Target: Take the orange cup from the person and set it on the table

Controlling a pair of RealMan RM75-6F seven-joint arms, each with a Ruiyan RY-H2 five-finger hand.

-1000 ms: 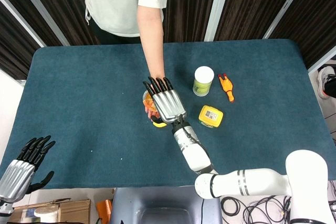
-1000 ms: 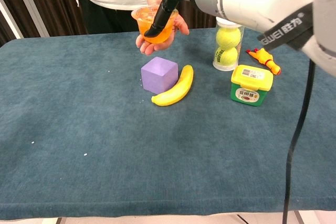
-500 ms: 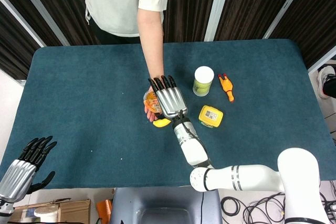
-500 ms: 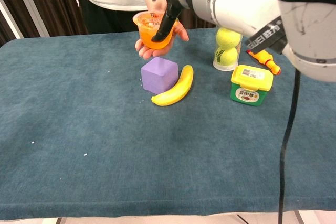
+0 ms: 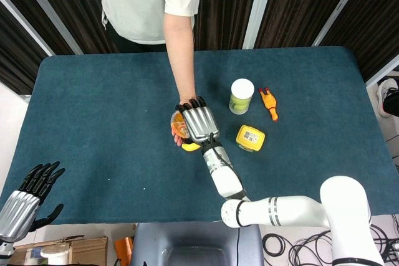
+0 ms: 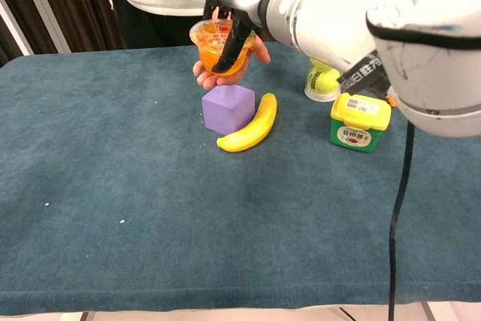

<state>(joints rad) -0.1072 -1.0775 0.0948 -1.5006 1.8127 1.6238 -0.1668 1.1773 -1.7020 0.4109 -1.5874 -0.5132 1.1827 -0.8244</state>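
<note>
Chest view showed the orange cup (image 6: 218, 49) at twelve o'clock, resting in the person's palm (image 6: 225, 65) above the table (image 6: 150, 208), the right hand (image 6: 229, 20) curling onto it, the left hand (image 5: 28, 197) idle with fingers spread: handover unfinished, placing undone.

— Surfaces, please.
— I see the desk (image 6: 113, 186) covered in matt teal cloth with a napped look. The orange cup (image 6: 214, 44) is translucent glossy plastic. My right hand (image 5: 199, 123) shows brushed silver metal with black matt fingers (image 6: 225, 54).
— Others?
— The purple block (image 6: 228, 107) is matt; the banana (image 6: 252, 125) is smooth with a slight sheen.
</note>
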